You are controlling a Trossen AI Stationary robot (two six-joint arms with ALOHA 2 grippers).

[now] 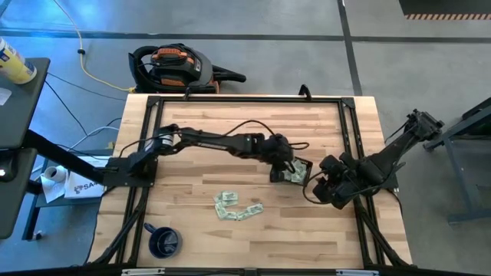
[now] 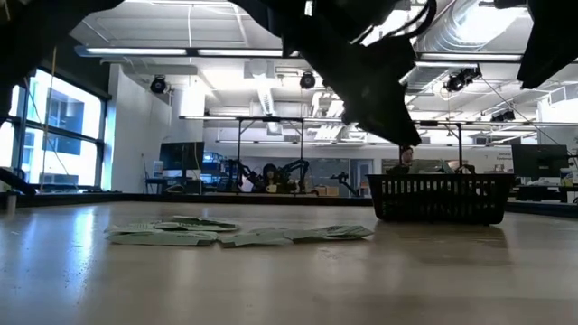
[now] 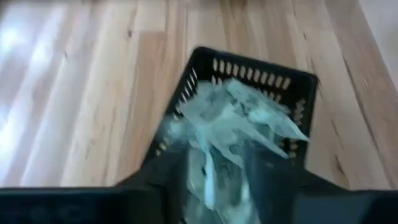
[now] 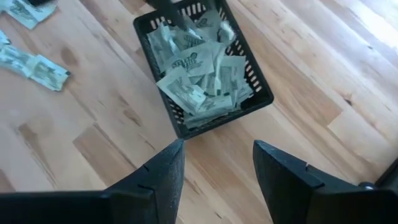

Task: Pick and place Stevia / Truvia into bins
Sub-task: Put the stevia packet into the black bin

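Above black tray (image 1: 301,170) left arm outstretched, right fingers (image 4: 163,177) spread beside

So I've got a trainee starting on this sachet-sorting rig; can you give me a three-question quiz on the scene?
1. True or false: the black tray already holds sachets.
2. Which gripper is over the tray: A left, B right?
3. Fill in: loose sachets lie on the table between the tray and the dark blue ____.

Key: 1 true; 2 A; 3 mug.
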